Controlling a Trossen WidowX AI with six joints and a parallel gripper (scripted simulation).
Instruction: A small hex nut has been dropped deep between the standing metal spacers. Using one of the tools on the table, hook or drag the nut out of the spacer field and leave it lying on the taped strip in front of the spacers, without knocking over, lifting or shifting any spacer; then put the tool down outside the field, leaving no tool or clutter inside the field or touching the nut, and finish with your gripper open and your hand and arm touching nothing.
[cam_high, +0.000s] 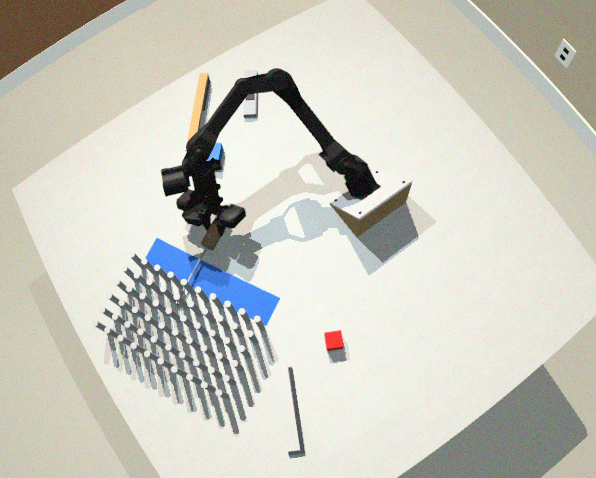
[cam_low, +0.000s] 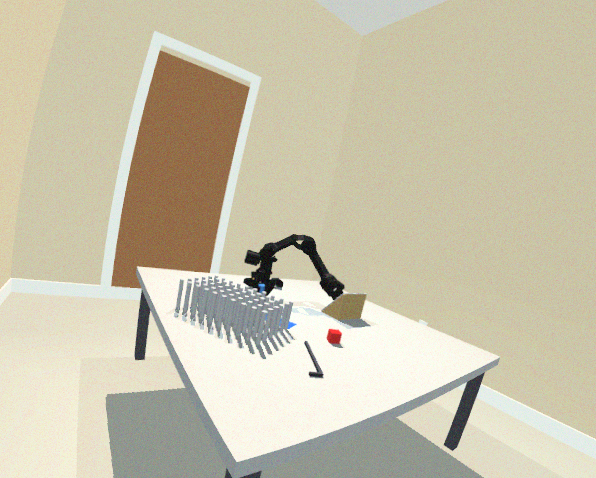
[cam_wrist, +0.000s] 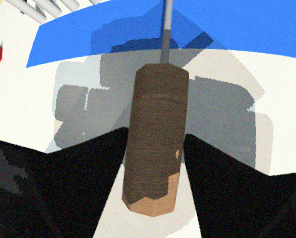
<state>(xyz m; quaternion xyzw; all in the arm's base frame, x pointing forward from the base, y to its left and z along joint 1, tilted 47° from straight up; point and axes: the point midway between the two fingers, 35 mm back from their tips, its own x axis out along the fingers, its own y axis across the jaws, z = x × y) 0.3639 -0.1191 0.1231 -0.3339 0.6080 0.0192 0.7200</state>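
Note:
My gripper (cam_high: 214, 226) (cam_wrist: 156, 137) is shut on the brown handle of a tool (cam_high: 211, 238) (cam_wrist: 157, 110), just behind the blue taped strip (cam_high: 250, 295) (cam_wrist: 240, 25) (cam_low: 290, 325). The tool's thin grey rod (cam_high: 196, 268) (cam_wrist: 168, 17) runs forward over the strip, and its far end goes in among the front spacers, where its tip cannot be made out. The grey spacers (cam_high: 213, 297) (cam_low: 186, 300) (cam_wrist: 25, 10) stand upright in several rows. The hex nut cannot be made out in any view. A dark hooked tool (cam_high: 296, 410) (cam_low: 313, 357) lies beside the field.
A red block (cam_high: 334, 340) (cam_low: 334, 336) sits to the right of the spacers. Behind the arm lie a long orange-tan bar (cam_high: 198, 107), a pale grey bar (cam_high: 251, 107) and a blue block (cam_high: 216, 151). The arm's base stands on a wedge-shaped mount (cam_high: 385, 215) (cam_low: 350, 306).

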